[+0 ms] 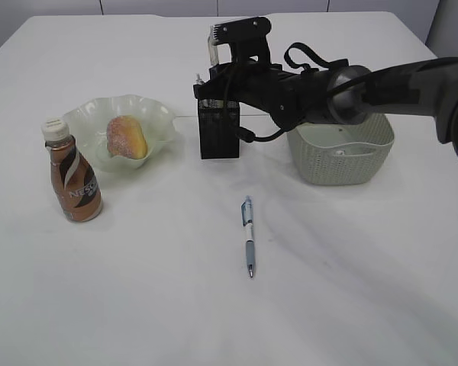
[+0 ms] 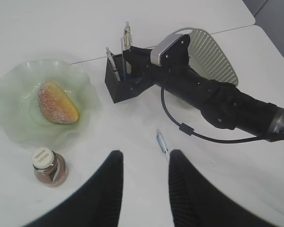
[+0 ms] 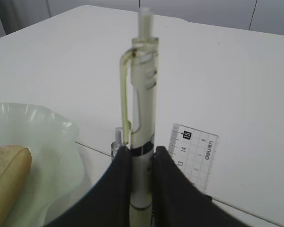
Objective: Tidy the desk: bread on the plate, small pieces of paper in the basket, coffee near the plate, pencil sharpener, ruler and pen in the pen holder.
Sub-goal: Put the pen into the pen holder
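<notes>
Right tool (image 3: 141, 175) gripping clear pen (image 3: 143, 118) upright over pen holder (image 1: 218, 131) for insertion; left tool (image 2: 144, 189) hovering part-open, empty, above blue pen (image 1: 249, 235).

A sugared bread (image 1: 127, 137) lies in the pale green wavy plate (image 1: 157, 116), with the brown coffee bottle (image 1: 72, 180) upright just beside it. The black mesh pen holder (image 1: 217, 133) holds a clear ruler (image 3: 193, 156) and an upright translucent pen (image 3: 143, 118). A blue-and-white pen (image 1: 249, 235) lies flat on the surface. The pale basket (image 1: 343, 164) stands right of the holder.
</notes>
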Controlling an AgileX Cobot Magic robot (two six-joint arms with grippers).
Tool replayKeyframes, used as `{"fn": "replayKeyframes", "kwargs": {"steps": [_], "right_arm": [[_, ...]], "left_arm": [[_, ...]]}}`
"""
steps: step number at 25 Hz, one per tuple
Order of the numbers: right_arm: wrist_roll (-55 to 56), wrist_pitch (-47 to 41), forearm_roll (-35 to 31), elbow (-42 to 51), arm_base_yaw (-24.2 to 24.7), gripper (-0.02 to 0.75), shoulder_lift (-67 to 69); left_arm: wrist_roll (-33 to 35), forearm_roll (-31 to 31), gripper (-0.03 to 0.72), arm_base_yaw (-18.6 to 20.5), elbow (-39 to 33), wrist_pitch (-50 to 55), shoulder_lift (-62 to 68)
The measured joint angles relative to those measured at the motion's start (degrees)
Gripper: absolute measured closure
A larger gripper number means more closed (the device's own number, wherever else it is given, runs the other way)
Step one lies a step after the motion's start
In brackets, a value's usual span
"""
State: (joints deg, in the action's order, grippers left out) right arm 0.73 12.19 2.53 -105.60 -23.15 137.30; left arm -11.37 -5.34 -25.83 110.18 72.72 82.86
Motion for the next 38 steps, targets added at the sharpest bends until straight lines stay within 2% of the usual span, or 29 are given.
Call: {"fn": "replayKeyframes", "kwargs": {"steps": [7,17,20,24,27,38], "right_arm": [[-0.19,-0.21,0.00,0.00,0.00,0.595,0.00],[-0.19,-0.26,0.00,0.00,0.00,0.399,0.00],[-0.19,-2.07,-0.20,0.00,0.00,0.381,-0.24],[0.55,-8.83,-0.32,0.00,0.00,0.375,-3.46],[1.07,-18.08,-0.56,-0.88,0.00,0.375,-8.11],[1.81,-69.46,-10.27,-9.33,0.00,0.376,-20.43]], "left_arm": [[0.00,0.02,0.450,0.00,0.00,0.00,0.00],[0.00,0.12,0.449,0.00,0.00,0.00,0.00],[0.00,0.36,0.449,0.00,0.00,0.00,0.00],[0.00,0.49,0.449,0.00,0.00,0.00,0.00],[0.00,0.58,0.449,0.00,0.00,0.00,0.00],[0.00,0.58,0.449,0.00,0.00,0.00,0.00]]}}
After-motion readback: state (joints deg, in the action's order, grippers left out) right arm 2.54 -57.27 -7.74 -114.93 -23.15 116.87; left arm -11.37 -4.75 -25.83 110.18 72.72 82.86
